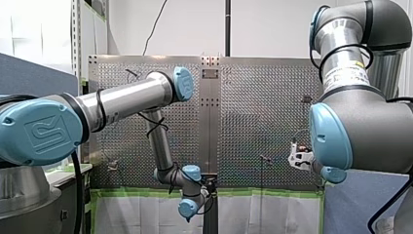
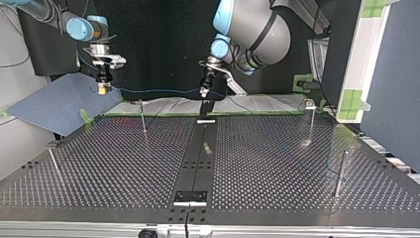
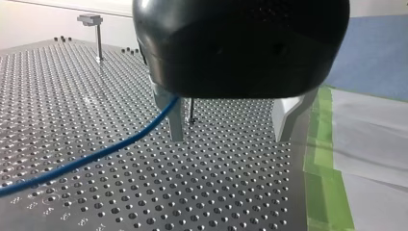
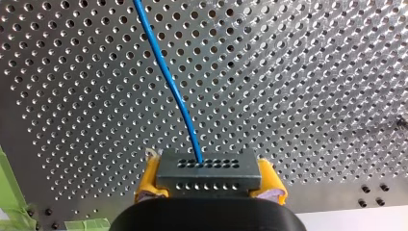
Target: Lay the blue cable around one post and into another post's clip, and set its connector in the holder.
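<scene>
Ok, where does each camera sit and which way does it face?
Front view: behind and above the shoulders, over the perforated table; my left arm and my right arm show.
Top view: across the table, facing the arms; my right gripper at left, my left gripper at right.
Left wrist view: on my left wrist, along its metal fingers onto the table.
Right wrist view: on my right wrist, over yellow pads clamping the connector.
Shared: blue cable, top and both wrist views.

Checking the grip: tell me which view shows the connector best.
The right wrist view: the connector fills the foreground, clamped between the right jaws, the blue cable leaving its holed face. The top view shows at most a speck at its left; the front view hardly shows it; the left wrist view shows only cable.
</scene>
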